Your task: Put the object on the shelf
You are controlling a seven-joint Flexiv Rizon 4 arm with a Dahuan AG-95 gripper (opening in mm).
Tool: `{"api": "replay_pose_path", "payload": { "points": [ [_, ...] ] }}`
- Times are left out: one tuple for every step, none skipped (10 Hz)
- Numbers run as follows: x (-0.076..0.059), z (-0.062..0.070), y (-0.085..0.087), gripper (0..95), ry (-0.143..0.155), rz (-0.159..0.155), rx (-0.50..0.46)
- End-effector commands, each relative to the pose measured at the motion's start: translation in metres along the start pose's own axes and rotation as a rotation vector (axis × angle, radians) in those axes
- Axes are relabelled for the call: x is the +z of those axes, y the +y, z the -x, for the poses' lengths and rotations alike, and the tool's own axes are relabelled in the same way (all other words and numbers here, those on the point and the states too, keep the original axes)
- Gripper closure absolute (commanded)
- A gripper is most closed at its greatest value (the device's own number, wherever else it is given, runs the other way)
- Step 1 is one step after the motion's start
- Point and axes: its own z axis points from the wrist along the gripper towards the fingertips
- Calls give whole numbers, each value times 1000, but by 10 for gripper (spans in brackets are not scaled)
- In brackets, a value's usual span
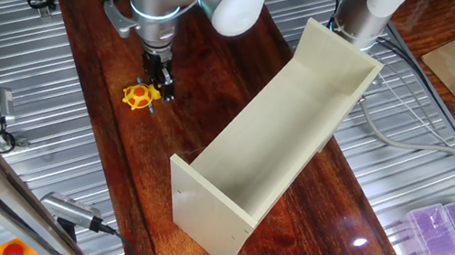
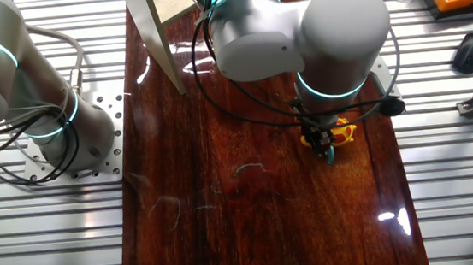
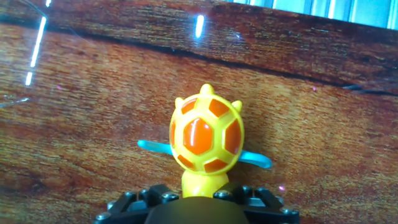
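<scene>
Yellow toy turtle [image 1: 141, 95] lies on the dark wooden table [image 1: 214, 97], at nine o'clock from the cream shelf [image 1: 278, 131] and well apart; the gripper [image 1: 161, 89] touches it, grip state unclear

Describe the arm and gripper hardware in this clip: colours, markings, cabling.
The arm has rounded silver-grey and white shells, with glowing teal rings at its joints. Its gripper is small, black and two-fingered. Thin black cables loop beside the wrist.
</scene>
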Motion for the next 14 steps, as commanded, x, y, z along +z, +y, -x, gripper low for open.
{"api": "replay_pose_path", "payload": {
  "points": [
    [3,3,1,760,2,-2,3],
    [4,3,1,760,2,-1,4],
    [4,3,1,950,3,-1,5],
    [4,3,1,950,4,0,6],
    [4,3,1,950,5,1,6],
    [4,3,1,950,6,2,3],
    [4,3,1,950,7,5,2],
    [2,3,1,950,8,8,2],
    [-2,2,2,950,10,12,0],
    [-9,1,4,950,13,13,-1],
    [-12,1,5,950,15,14,-1],
    [-19,0,7,950,17,15,-8],
    [-28,-2,10,950,15,18,-12],
    [-37,-3,14,950,16,18,-16]
  ]
}}
